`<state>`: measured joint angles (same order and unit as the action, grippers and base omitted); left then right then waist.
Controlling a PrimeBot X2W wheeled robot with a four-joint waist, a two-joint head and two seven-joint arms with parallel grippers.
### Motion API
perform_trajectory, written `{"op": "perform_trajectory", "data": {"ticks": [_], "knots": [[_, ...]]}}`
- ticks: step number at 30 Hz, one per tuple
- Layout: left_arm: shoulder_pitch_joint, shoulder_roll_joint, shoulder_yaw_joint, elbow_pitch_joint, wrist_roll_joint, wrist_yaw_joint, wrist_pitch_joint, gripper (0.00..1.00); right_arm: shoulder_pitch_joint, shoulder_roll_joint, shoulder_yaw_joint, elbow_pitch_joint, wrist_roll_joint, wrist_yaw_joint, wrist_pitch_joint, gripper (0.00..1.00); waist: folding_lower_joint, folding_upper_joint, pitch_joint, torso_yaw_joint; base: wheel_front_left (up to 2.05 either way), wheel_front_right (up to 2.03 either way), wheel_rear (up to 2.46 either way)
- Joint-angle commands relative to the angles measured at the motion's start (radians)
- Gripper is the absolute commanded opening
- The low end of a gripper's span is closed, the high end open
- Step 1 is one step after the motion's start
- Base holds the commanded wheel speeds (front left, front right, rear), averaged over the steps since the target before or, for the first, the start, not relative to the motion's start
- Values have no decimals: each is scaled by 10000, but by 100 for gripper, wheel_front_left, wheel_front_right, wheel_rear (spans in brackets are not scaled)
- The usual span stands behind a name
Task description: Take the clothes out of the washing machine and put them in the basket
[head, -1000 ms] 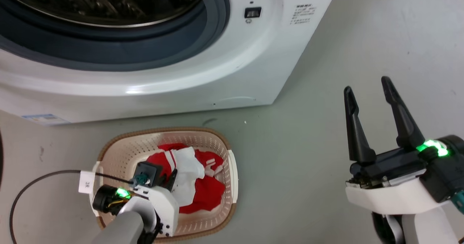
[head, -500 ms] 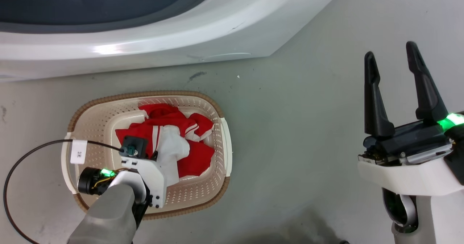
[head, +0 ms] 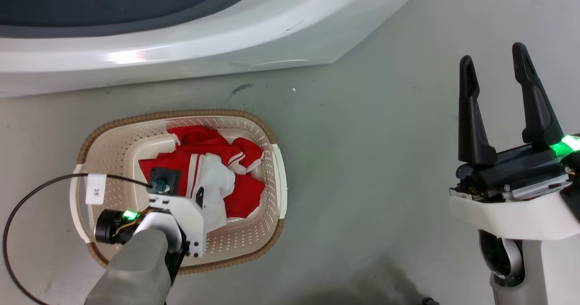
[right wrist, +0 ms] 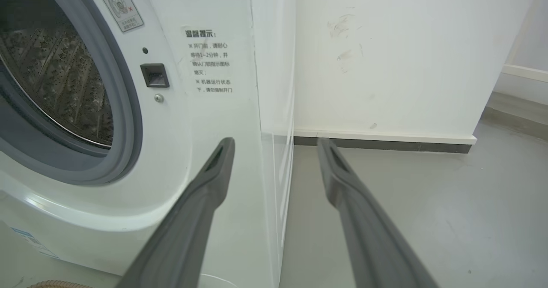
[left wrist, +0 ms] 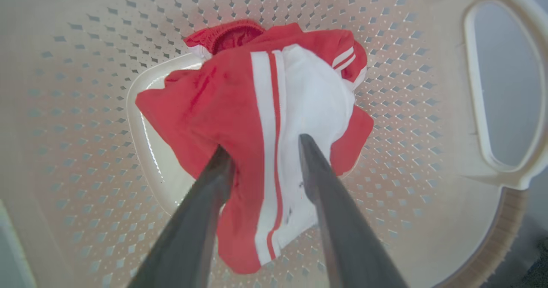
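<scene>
Our left gripper [left wrist: 263, 142] hangs parted over the red-and-white clothes [left wrist: 231, 95], crumpled in the basket [left wrist: 77, 65], near left. Soft and light, we judge; pinch any raised fold. Our right gripper [head: 493, 53] gapes wide, empty.

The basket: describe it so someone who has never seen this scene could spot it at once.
Start at the big white washing machine; on the grey floor just in front of it sits the basket. It is oval cream plastic with perforated sides and a brown woven-look rim, holding red-and-white clothes.
</scene>
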<state>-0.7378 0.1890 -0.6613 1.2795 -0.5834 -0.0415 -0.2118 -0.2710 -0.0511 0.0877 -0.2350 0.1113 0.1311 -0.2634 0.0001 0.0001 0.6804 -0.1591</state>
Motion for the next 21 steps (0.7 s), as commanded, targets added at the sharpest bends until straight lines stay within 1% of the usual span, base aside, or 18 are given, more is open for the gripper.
{"op": "perform_trajectory", "data": {"ticks": [1, 6, 10, 15, 21], "knots": [[256, 106, 60, 41, -57, 15, -99, 100, -27, 19, 27, 7, 50, -7, -19, 100, -1, -1, -259, -43, 0, 0, 0], [687, -48, 264, 31, -291, 70, -423, 100, 290, 17, 73, 228, 57, -7, -19, 100, -1, -1, -1108, 36, 0, 0, 0], [1116, -69, 448, -272, -291, 272, -537, 100, 566, 17, 135, 408, -47, -7, -19, 100, -1, -1, -1826, 181, 0, 0, 0], [1977, 180, 1074, -2132, 177, 761, -531, 100, 1077, 16, 117, 690, -160, -7, -19, 100, -1, -1, -2746, 408, 0, 0, 0], [3300, 329, 2181, -4498, 1316, 1352, -534, 100, 1778, 17, 77, 1070, -282, -7, -19, 100, -1, -1, -3798, 700, 0, 0, 0]]}}
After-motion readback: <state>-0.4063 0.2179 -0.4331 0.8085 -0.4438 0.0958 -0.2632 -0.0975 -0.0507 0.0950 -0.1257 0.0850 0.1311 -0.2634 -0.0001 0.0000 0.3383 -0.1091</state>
